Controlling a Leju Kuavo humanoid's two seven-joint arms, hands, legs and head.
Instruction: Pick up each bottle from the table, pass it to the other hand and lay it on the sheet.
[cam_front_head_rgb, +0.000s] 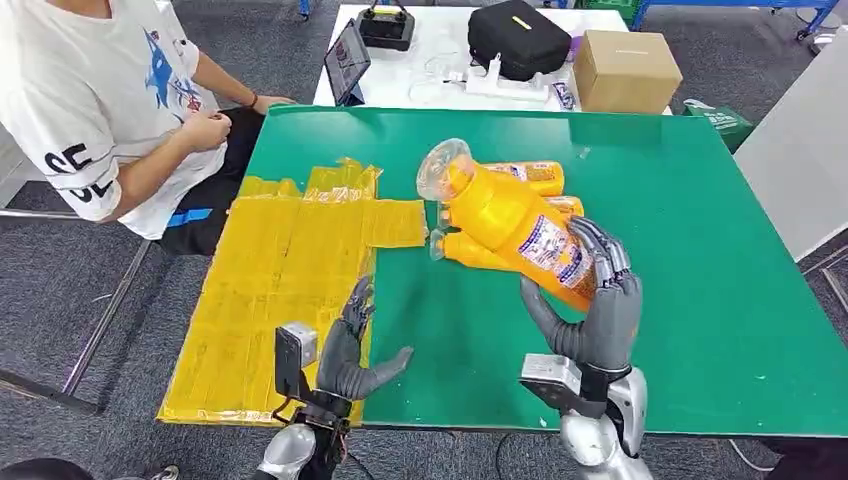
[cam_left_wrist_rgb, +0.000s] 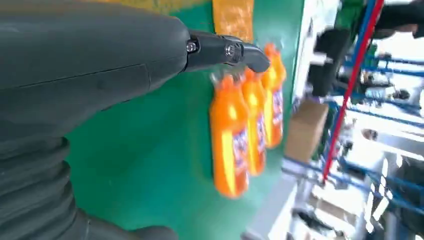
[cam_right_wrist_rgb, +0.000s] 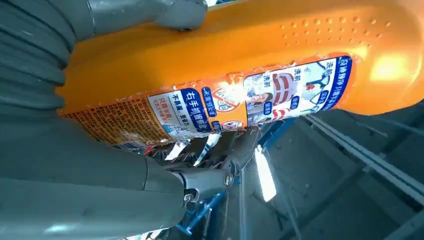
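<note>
Right hand (cam_front_head_rgb: 598, 300) grips an orange bottle (cam_front_head_rgb: 515, 225) around its labelled lower body, fingers wrapped over the far side and thumb on the near side. The bottle is lifted off the green worktop (cam_front_head_rgb: 700, 300), tilted, its clear cap end pointing up and toward the robot's left. In the right wrist view the label sits against the palm with the fingers (cam_right_wrist_rgb: 220, 150) curled beneath it. More orange bottles (cam_front_head_rgb: 530, 178) lie on the worktop just behind the held one; the left wrist view shows three side by side. Left hand (cam_front_head_rgb: 350, 350) holds nothing, fingers spread, at the near worktop edge where the yellow sheet (cam_front_head_rgb: 280, 270) meets the green. A seated person (cam_front_head_rgb: 110, 110) is beside the sheet.
</note>
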